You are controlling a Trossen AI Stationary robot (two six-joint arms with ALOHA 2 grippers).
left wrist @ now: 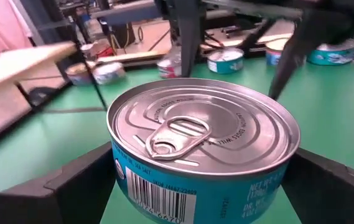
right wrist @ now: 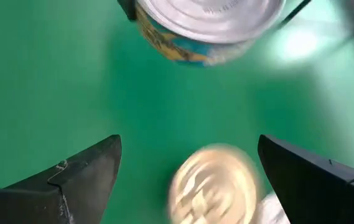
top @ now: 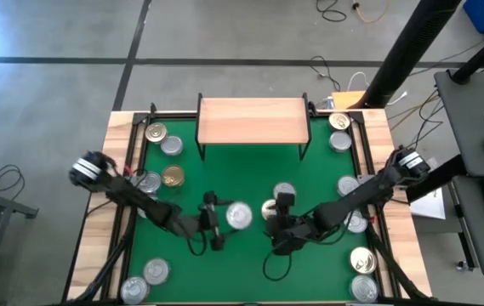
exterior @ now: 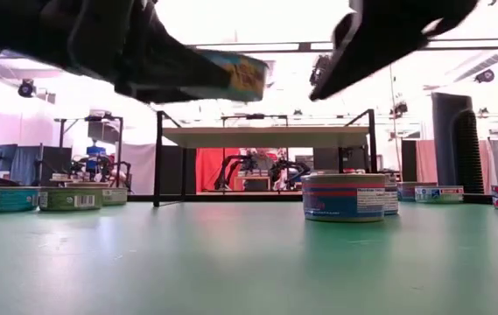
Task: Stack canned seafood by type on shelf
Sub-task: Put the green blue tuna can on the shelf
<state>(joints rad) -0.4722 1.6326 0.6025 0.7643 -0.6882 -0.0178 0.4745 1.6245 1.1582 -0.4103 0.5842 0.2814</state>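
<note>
High view: we see the left gripper [top: 217, 223] reaching inward, fingers wide around a silver-topped can [top: 240, 216] lifted off the green table [top: 224, 178]. Just right, the right gripper [top: 277, 223] hovers with fingers spread and empty above a gold-topped can [top: 269, 209]. Beyond both, the shelf [top: 253, 120] sits bare, open mat between.

15 tins [top: 171, 145], 1 shelf [top: 253, 120], 2 arms, 1 green table [top: 250, 174].
Tins by top colour, counted in the high view: 10 silver, 5 gold [top: 172, 176]; the arms may hide another. 14 tins stand on the table and 1 silver tin [top: 243, 214] is gripped, off the table, by the left gripper [top: 231, 218]. The right gripper [top: 274, 223] holds 0, fingers spread. The shelf carries 0 tins.
</note>
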